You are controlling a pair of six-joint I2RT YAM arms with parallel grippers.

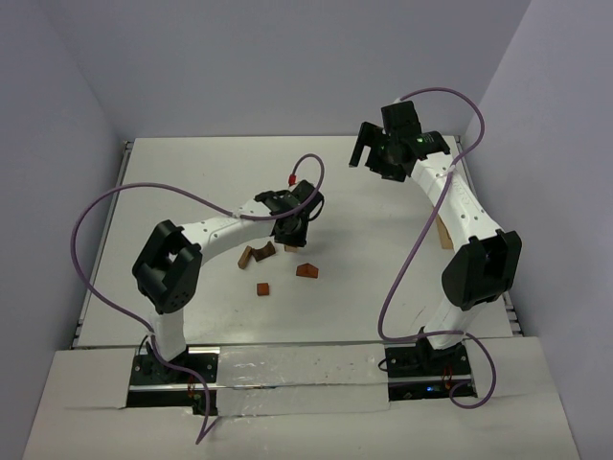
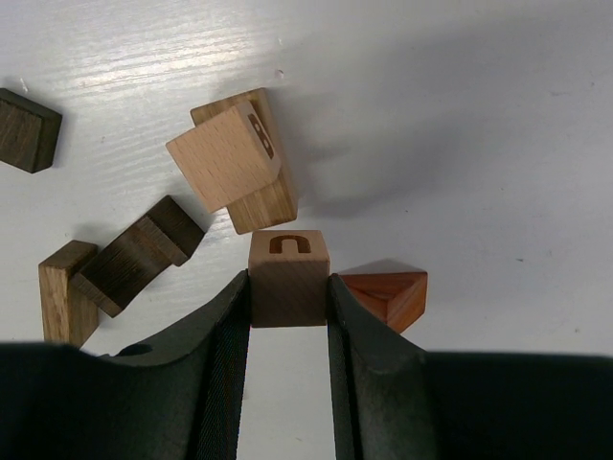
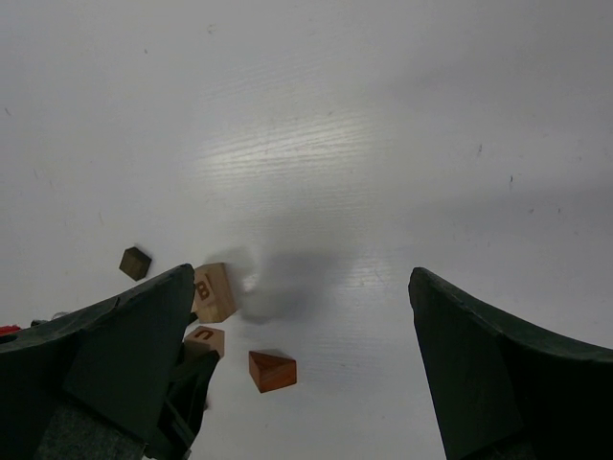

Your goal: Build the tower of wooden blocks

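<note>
A started wood block tower is in view; small wooden blocks lie loose on the white table [image 1: 192, 182]. My left gripper [image 2: 288, 292] is shut on a light cube marked "U" [image 2: 288, 273], low over the table. A reddish wedge [image 2: 388, 294] lies just right of that cube. Beyond it a light cube marked "B" [image 2: 230, 153] sits on another light block [image 2: 263, 206]. In the top view the left gripper [image 1: 292, 228] is over the block cluster. My right gripper [image 1: 364, 151] hangs high at the back, open and empty [image 3: 299, 287].
Dark brown pieces [image 2: 134, 251] and a tan piece [image 2: 62, 287] lie left of the left gripper, a dark cube [image 2: 27, 129] further off. A small reddish block [image 1: 262, 288] sits nearer the bases. A tan wooden piece [image 1: 443, 232] shows behind the right arm.
</note>
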